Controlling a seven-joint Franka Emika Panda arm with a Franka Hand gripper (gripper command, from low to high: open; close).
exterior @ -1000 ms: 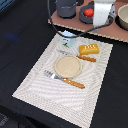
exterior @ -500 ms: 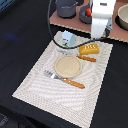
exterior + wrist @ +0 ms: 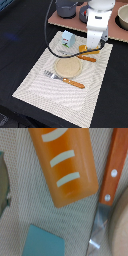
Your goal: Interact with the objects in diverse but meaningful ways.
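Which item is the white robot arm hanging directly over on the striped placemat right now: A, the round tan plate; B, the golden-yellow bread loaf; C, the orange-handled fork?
B: the arm hangs over the golden-yellow bread loaf, which fills the wrist view beside an orange-handled knife.

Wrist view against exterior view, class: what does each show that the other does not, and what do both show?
Only the wrist view shows the loaf's pale stripes and the rivets on the knife handle. Only the exterior view shows the arm, the fork, the whole plate and the pot. Both show the loaf, the knife, the placemat and the blue carton.
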